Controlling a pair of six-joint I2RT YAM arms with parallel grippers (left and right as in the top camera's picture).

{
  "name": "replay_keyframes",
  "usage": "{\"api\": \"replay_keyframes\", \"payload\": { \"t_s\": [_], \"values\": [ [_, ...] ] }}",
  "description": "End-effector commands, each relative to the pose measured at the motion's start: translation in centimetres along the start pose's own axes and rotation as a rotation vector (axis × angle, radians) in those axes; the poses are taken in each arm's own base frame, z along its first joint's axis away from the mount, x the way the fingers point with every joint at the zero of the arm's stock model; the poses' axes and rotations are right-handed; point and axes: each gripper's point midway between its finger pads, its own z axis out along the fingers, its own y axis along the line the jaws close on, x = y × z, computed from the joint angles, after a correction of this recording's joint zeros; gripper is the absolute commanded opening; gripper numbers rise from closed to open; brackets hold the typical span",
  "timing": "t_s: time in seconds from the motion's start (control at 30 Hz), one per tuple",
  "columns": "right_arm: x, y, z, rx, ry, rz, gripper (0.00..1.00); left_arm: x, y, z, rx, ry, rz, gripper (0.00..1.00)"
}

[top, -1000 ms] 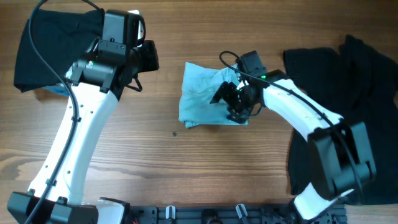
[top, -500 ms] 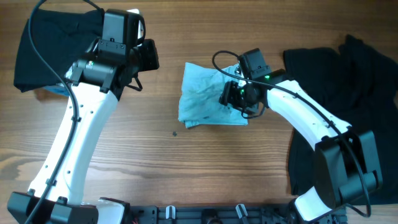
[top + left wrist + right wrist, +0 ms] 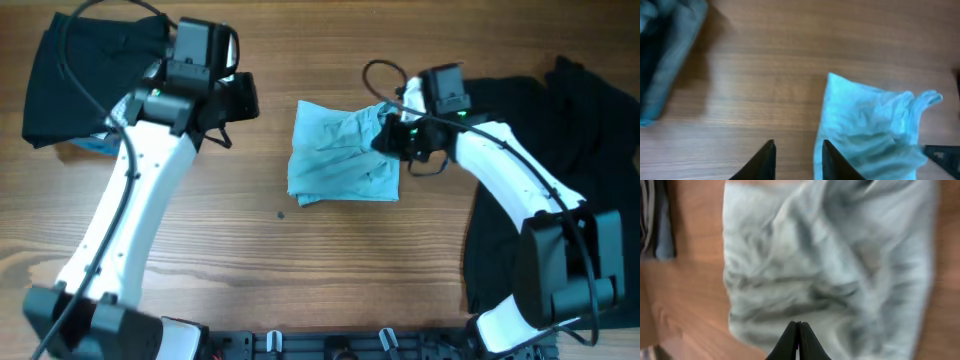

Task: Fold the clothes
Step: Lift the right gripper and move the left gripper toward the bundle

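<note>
My right end effector (image 3: pixel 797 341) has its two fingers pressed tip to tip, with no gap and no cloth caught between them. In the wrist view they point down over the crumpled blue T-shirt (image 3: pixel 830 255), which fills most of that blurred frame; I cannot tell whether the tips touch the fabric. From overhead, this end effector (image 3: pixel 386 140) sits at the upper right edge of the blue T-shirt (image 3: pixel 340 160), which lies bunched and roughly squared in the middle of the frame on the wooden counter (image 3: pixel 300 270). My left end effector (image 3: pixel 797 162) is parted, with a clear gap between its two fingers and nothing held. It hangs over bare wood just left of the blue T-shirt (image 3: pixel 870 130), whose left edge runs down beside the right finger. From overhead, the left end effector (image 3: pixel 240 97) is in the upper left part of the frame, apart from the shirt. A black garment (image 3: pixel 85 70) lies in the upper left corner, and a wider spread of black cloth (image 3: pixel 560 170) covers the right side under my right arm.
</note>
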Motion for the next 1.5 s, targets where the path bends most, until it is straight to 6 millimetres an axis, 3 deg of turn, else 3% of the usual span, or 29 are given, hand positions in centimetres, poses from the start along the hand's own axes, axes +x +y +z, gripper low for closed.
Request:
{"api": "replay_keyframes", "payload": {
  "t_s": [0.0,0.07,0.13,0.2,0.27,0.33,0.4,0.43,0.47,0.5,0.53,0.57,0.6,0.63,0.67,0.73,0.8,0.83,0.93,1.0,1.07,1.13,1.2,1.23,1.33,1.37,1.43,1.47],
  "values": [
    [4.1,-4.2,2.3,0.223,0.139,0.303,0.04,2.4,-2.2,3.4,0.133,0.153,-0.009,0.34],
    [5.5,-6.9,2.1,0.360,0.169,0.372,0.04,3.6,-2.7,5.1,0.159,0.223,-0.017,0.38],
    [5.1,-7.1,1.5,0.349,0.165,0.323,0.04,4.4,-2.4,6.6,0.146,0.265,-0.022,0.46],
    [3.4,-5.6,0.4,0.265,0.123,0.237,0.04,4.9,-2.3,7.6,0.138,0.289,-0.025,0.47],
    [0.1,-1.6,-2.0,0.096,0.012,0.018,0.04,5.3,-2.1,8.3,0.131,0.310,-0.027,0.48],
    [-3.2,0.9,-4.7,0.048,-0.158,-0.105,0.06,5.6,-2.2,8.9,0.137,0.323,-0.030,0.48],
    [-6.3,2.1,-6.2,0.036,-0.309,-0.133,0.52,5.6,-3.1,9.5,0.186,0.330,-0.035,0.48],
    [-7.6,2.3,-6.2,0.032,-0.363,-0.143,0.63,5.5,-3.3,10.0,0.195,0.330,-0.035,0.49],
    [-8.4,2.3,-5.8,0.029,-0.388,-0.140,0.64,5.7,-3.4,10.5,0.200,0.337,-0.037,0.50],
    [-9.1,2.2,-5.1,0.024,-0.401,-0.141,0.64,5.9,-3.4,10.9,0.206,0.349,-0.040,0.51],
    [-9.7,1.8,-4.1,0.018,-0.405,-0.126,0.50,6.2,-3.5,11.2,0.211,0.362,-0.043,0.50],
    [-10.0,1.2,-2.6,0.009,-0.390,-0.091,0.29,6.4,-3.4,11.5,0.208,0.371,-0.044,0.50],
    [-9.9,1.0,-1.3,-0.011,-0.365,-0.091,0.15,6.5,-3.4,11.7,0.207,0.374,-0.045,0.50],
    [-9.4,0.6,0.4,-0.035,-0.315,-0.084,0.08,6.4,-3.4,11.7,0.208,0.370,-0.044,0.50],
    [-8.1,0.1,1.7,-0.050,-0.246,-0.063,0.04,6.4,-3.4,11.7,0.209,0.367,-0.043,0.50],
    [-5.9,-2.5,2.5,0.040,-0.151,0.012,0.04,6.4,-3.4,11.7,0.209,0.367,-0.043,0.50],
    [-3.7,-6.5,2.1,0.227,-0.094,0.131,0.04,6.4,-3.4,11.7,0.209,0.367,-0.043,0.50],
    [-1.9,-9.8,1.0,0.385,-0.062,0.247,0.04,6.4,-3.4,11.7,0.209,0.367,-0.043,0.55],
    [-1.4,-10.9,0.4,0.438,-0.055,0.278,0.04,6.3,-3.4,11.7,0.209,0.366,-0.043,0.65],
    [-1.4,-10.4,-0.5,0.412,-0.054,0.269,0.04,6.4,-3.4,11.7,0.208,0.367,-0.043,0.70],
    [-2.5,-7.2,-1.2,0.270,-0.065,0.096,0.07,6.4,-3.4,11.8,0.208,0.368,-0.043,0.69],
    [-3.8,-0.7,-2.8,-0.009,-0.112,-0.230,0.10,6.6,-3.4,11.9,0.206,0.375,-0.045,0.59],
    [-6.0,2.5,-5.0,-0.103,-0.239,-0.316,0.04,7.7,-3.2,12.1,0.209,0.404,-0.051,0.41],
    [-6.9,3.0,-5.2,-0.118,-0.275,-0.313,0.04,8.3,-3.3,12.2,0.219,0.422,-0.056,0.31],
    [-8.3,1.6,-3.1,-0.103,-0.285,-0.193,0.04,9.5,-3.8,12.1,0.261,0.462,-0.069,0.23],
    [-8.2,0.6,-1.6,-0.097,-0.258,-0.129,0.04,9.6,-3.8,12.1,0.260,0.466,-0.070,0.24],
    [-7.1,-2.2,2.4,-0.072,-0.160,0.022,0.04,9.6,-3.8,12.0,0.259,0.466,-0.070,0.38],
    [-6.2,-3.2,3.5,-0.052,-0.120,0.070,0.04,9.6,-3.8,12.1,0.259,0.466,-0.070,0.42]
  ]
}}
